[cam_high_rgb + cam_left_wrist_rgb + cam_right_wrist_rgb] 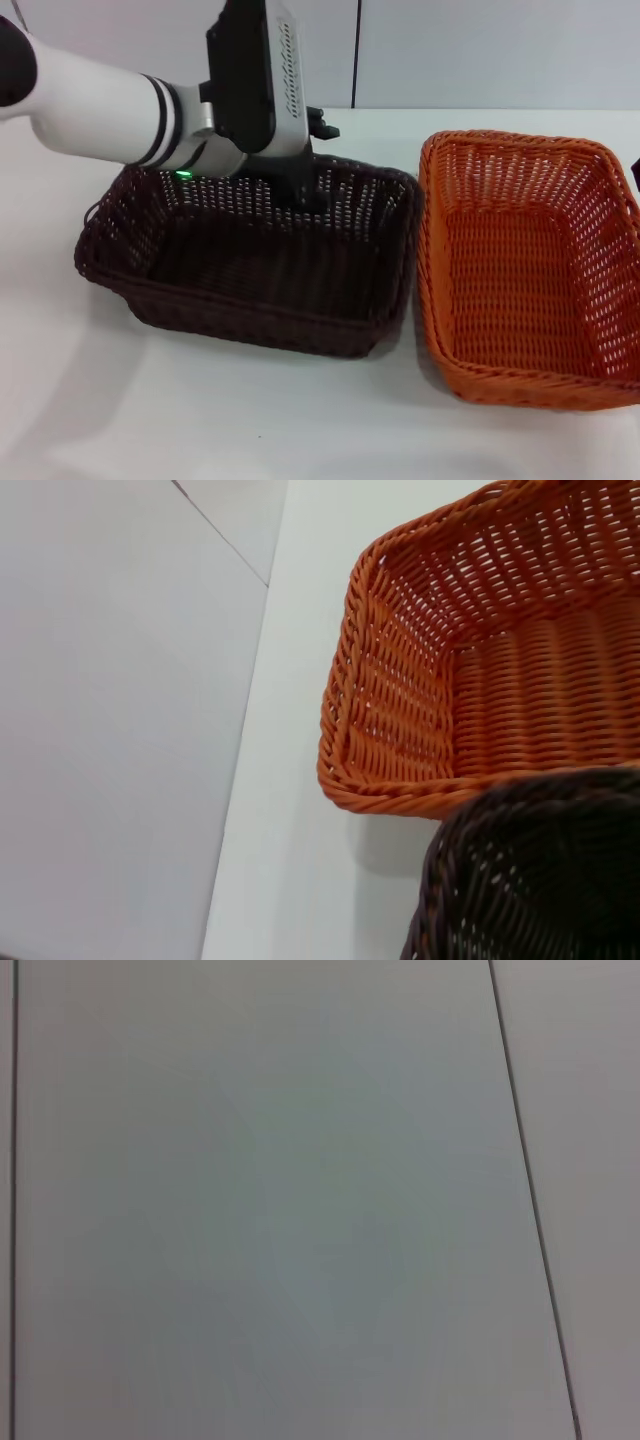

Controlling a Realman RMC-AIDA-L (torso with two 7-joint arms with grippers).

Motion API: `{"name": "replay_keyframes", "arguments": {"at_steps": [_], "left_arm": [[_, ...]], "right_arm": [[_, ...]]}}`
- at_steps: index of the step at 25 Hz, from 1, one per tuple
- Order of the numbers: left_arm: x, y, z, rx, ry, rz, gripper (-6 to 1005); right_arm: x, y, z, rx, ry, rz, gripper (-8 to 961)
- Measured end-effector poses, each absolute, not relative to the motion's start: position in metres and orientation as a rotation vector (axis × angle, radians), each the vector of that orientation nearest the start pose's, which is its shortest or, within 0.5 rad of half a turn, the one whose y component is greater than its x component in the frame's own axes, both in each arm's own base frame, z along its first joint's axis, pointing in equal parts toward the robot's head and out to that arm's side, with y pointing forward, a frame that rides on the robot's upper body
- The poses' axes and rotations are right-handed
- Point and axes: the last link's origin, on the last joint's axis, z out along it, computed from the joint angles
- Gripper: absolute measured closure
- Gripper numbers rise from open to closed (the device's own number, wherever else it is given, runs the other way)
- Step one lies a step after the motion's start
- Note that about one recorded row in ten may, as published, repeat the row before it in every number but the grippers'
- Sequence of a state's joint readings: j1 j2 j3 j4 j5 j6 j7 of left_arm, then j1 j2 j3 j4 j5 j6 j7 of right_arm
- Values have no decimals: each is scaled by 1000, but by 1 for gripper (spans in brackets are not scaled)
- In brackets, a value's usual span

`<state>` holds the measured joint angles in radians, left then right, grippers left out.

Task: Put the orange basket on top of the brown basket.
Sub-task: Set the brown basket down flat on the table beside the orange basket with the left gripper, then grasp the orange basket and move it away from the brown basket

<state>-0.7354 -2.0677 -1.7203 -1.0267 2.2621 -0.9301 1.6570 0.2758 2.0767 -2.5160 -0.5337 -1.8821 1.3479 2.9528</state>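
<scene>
The brown basket (240, 318) stands on the white table at the left of the head view. The orange basket (436, 260) stands upright right beside it, its long side nearly touching the brown one's short side. Both are empty. My left gripper (305, 197) reaches down at the middle of the brown basket's far rim, its wrist body above the basket. The left wrist view shows a corner of the orange basket (400, 680) and a corner of the brown basket (520, 880) in front of it. My right gripper is out of view; its wrist view shows only a wall panel.
The white table (200, 420) has bare surface in front of both baskets and to the left. A pale panelled wall (450, 50) stands behind the table. A dark sliver (636, 172) shows at the right edge beside the orange basket.
</scene>
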Motion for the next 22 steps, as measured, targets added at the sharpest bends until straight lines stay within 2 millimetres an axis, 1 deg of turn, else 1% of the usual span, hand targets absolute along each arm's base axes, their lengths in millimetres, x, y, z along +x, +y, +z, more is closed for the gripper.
{"name": "replay_keyframes", "arguments": {"at_steps": [1, 4, 5, 6, 7, 8, 9, 11, 12, 13, 15, 16, 18, 19, 20, 21, 22], "left_arm": [[-134, 428, -37, -2560, 467, 209, 413], [-129, 431, -34, -2488, 485, 193, 234], [-121, 436, -25, -2374, 500, 150, 227], [-121, 436, -25, -2374, 500, 150, 220], [-110, 440, -12, -2235, 498, 81, 212], [-110, 440, -12, -2235, 498, 81, 205], [-103, 443, -1, -2115, 470, 16, 198], [-93, 446, 18, -1935, 390, -96, 198], [-88, 441, 41, -1724, 264, -243, 198], [-88, 441, 41, -1724, 264, -243, 198], [-90, 431, 56, -1581, 173, -345, 198], [-94, 421, 65, -1487, 118, -415, 198], [-108, 393, 80, -1291, 58, -562, 198], [-113, 386, 82, -1260, 59, -582, 198], [-120, 372, 86, -1194, 77, -633, 198], [-120, 372, 86, -1194, 77, -633, 198], [-149, 340, 87, -1104, 115, -737, 198]], "right_arm": [[293, 293, -19, -1330, 503, 802, 298], [294, 291, -20, -1335, 505, 801, 299], [294, 290, -21, -1337, 508, 802, 300], [293, 290, -22, -1340, 508, 803, 300], [293, 289, -22, -1342, 509, 803, 301], [293, 289, -23, -1344, 510, 804, 301], [293, 289, -23, -1344, 510, 804, 302], [293, 289, -24, -1349, 515, 800, 303], [294, 289, -25, -1352, 519, 796, 303], [294, 289, -25, -1352, 519, 796, 303], [293, 290, -26, -1355, 519, 797, 304], [292, 290, -26, -1356, 519, 800, 305], [290, 291, -26, -1355, 514, 810, 306], [288, 292, -26, -1355, 511, 814, 306], [288, 292, -26, -1355, 511, 814, 307], [287, 294, -25, -1358, 506, 819, 307], [283, 297, -26, -1366, 494, 830, 308]]}}
